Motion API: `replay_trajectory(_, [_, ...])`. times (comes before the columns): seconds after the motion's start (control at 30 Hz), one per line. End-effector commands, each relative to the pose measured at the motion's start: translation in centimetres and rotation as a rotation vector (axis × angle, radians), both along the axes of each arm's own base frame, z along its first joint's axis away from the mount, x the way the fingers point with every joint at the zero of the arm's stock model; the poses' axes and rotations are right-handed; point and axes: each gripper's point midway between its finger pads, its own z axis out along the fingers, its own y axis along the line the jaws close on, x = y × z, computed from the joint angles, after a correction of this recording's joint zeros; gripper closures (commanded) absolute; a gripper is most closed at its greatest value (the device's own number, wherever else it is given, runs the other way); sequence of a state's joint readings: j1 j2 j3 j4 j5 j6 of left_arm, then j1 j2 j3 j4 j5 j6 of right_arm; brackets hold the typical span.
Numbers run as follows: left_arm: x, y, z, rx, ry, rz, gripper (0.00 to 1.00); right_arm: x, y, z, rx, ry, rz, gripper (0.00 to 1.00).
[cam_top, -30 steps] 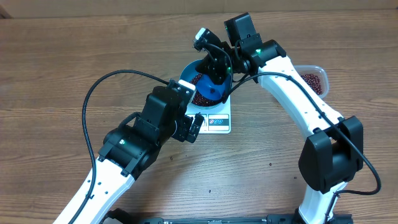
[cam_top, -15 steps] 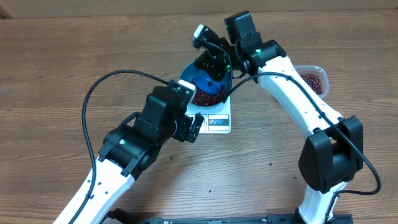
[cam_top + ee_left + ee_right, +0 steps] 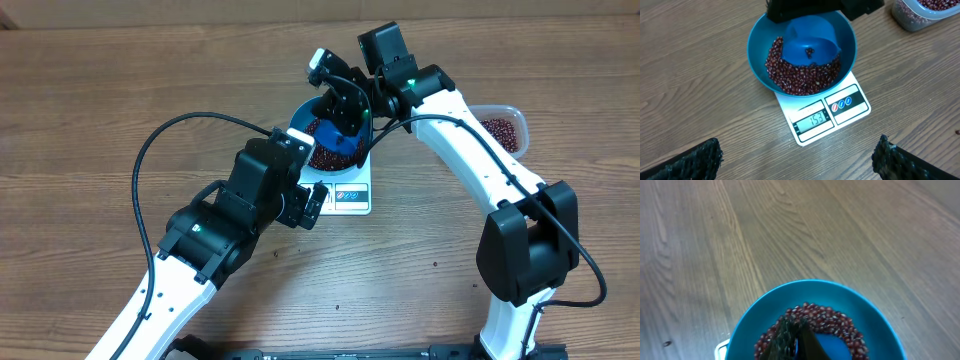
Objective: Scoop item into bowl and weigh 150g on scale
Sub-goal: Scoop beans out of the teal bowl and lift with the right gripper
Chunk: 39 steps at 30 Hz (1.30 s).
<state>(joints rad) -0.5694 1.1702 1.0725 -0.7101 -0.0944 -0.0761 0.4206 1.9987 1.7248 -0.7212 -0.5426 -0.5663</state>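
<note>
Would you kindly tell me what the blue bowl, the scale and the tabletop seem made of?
Bowl: likely moulded plastic, even blue with a soft sheen. Scale: probably white plastic, smooth, with printed buttons. Tabletop: wood grain shows, matte; solid wood or laminate, I cannot tell.

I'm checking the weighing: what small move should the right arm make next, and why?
Probably lift the scoop clear of the bowl. It sits among the beans, and the scale reads 153, just over target, so the true weight needs checking.
</note>
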Motion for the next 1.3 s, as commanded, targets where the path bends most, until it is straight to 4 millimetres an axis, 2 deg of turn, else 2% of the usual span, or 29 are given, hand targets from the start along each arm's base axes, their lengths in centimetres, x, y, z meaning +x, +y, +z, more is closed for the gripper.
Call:
replay_trajectory(0.0, [0.1, 0.1, -0.4, 0.008, 0.007, 0.011, 0.0, -0.6, 0.2, -1.1, 0.002, 0.054, 0.003, 0.96])
replay_trajectory(0.3, [0.1, 0.1, -0.4, 0.008, 0.007, 0.011, 0.0, -1.3, 1.0, -0.3, 0.068, 0.103, 0.021, 0.96])
replay_trajectory(0.77, [0.1, 0.1, -0.4, 0.008, 0.007, 0.011, 0.01, -0.6, 1.9, 2.4, 0.157, 0.139, -0.032, 0.96])
replay_trajectory(1.27, [0.1, 0.1, -0.4, 0.008, 0.007, 0.011, 0.0, 2.4, 0.4, 4.1, 0.237, 0.13, -0.146, 0.96])
